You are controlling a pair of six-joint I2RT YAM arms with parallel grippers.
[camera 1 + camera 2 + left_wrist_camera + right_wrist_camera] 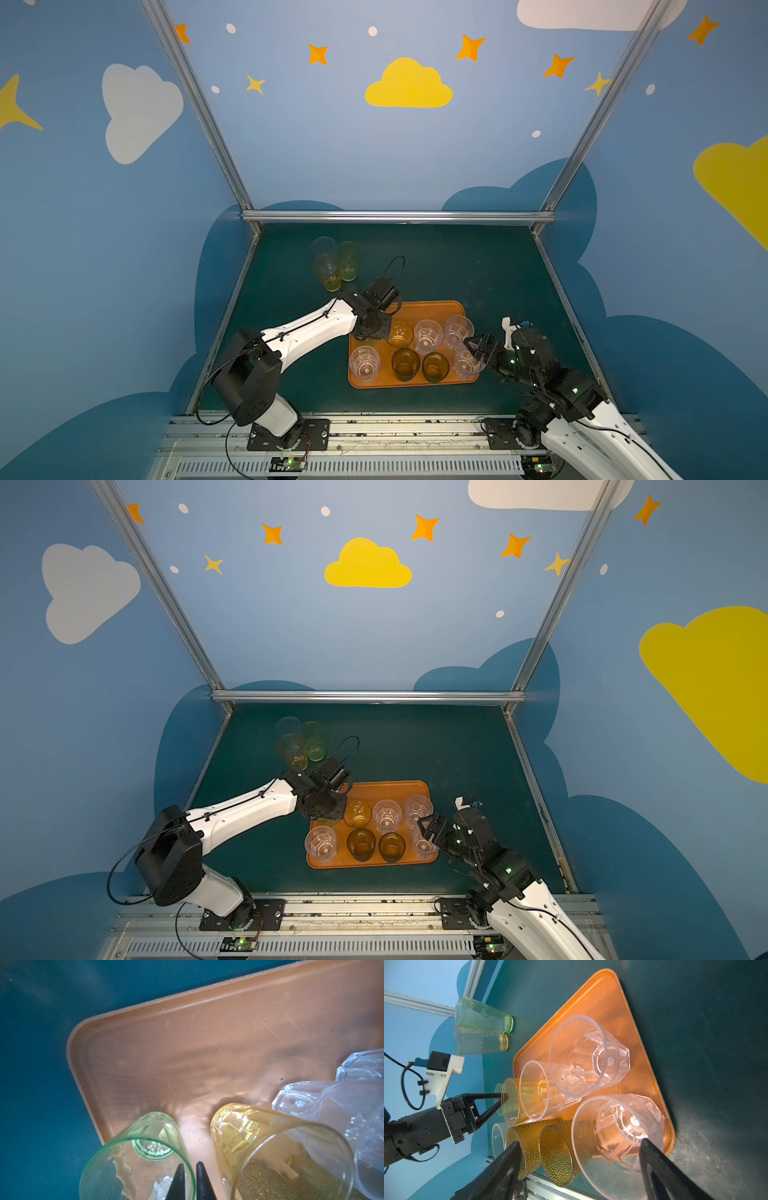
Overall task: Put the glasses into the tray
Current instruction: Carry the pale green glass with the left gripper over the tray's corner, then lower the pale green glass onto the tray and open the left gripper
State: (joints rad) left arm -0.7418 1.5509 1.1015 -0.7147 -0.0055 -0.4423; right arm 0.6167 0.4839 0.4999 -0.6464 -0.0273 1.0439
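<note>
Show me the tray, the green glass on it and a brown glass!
tray (432, 311), in a top view, bare far part
green glass (154, 1148), left wrist view, its base
brown glass (406, 365), in a top view, its bottom

text: none readable | labels, brands: none | numbers, signs: none

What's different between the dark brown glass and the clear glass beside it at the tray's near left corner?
The brown glass is dark and smoky with a dimpled wall; the clear glass is colourless with flat facets. The brown glass has nearly straight sides; the clear glass flares toward its rim. Both stand upright and empty on the tray.
</note>
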